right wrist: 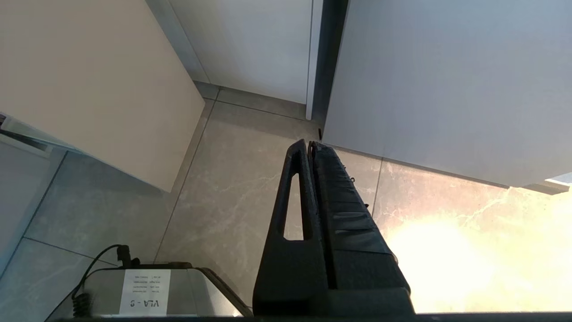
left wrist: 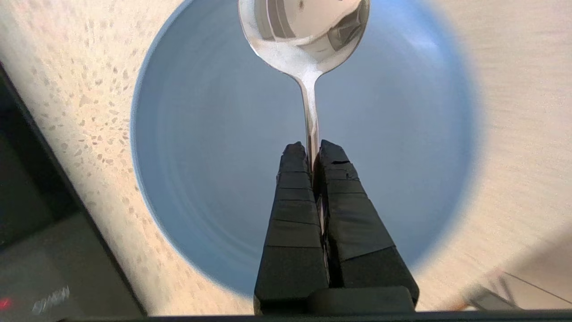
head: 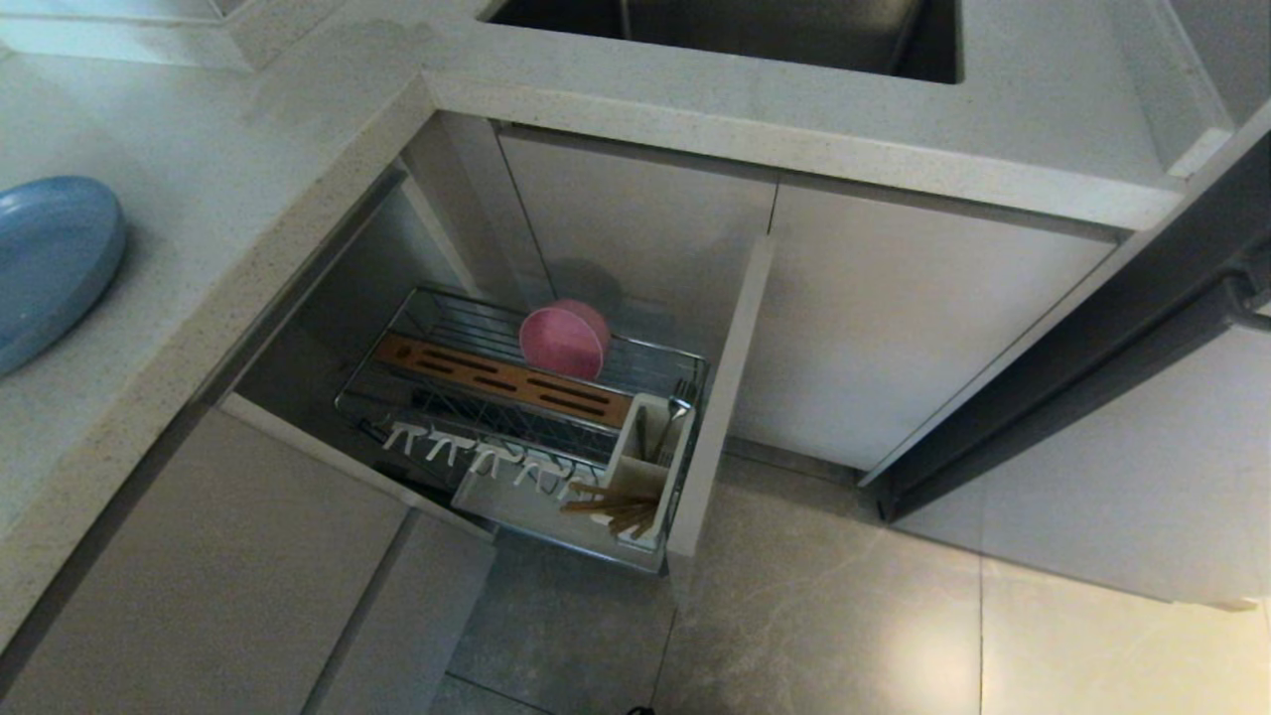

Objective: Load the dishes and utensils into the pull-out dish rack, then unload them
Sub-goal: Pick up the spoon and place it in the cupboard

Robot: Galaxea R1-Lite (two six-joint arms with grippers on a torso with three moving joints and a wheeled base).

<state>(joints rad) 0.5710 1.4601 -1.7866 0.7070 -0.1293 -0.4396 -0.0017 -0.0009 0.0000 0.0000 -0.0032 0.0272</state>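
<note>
Chopsticks (head: 616,508) stand in the pull-out dish rack (head: 536,417) beside a pink bowl (head: 564,340). Above the blue plate (left wrist: 214,147) at the worktop's (head: 238,169) left edge, the left gripper (left wrist: 313,150) pinches a metal spoon (left wrist: 304,40). The right gripper (right wrist: 310,145) hangs pressed together over the floor (right wrist: 232,179).

The light-blue plate (head: 50,263) lies flat on the pale speckled counter, at the far left of the head view, well apart from the rack. It is round and shallow, with a low rim. A shiny metal spoon (left wrist: 308,49) is above the plate, its bowl within the plate's edge and its thin handle pinched between black fingers (left wrist: 292,210).

The pull-out dish rack (head: 526,417) stands drawn out of the cabinet. The small pink bowl (head: 564,340) stands on its edge at the back of the wire basket, behind the slotted wooden strip. The wooden chopsticks (head: 611,506) stick out of the white caddy, leaning.
</note>
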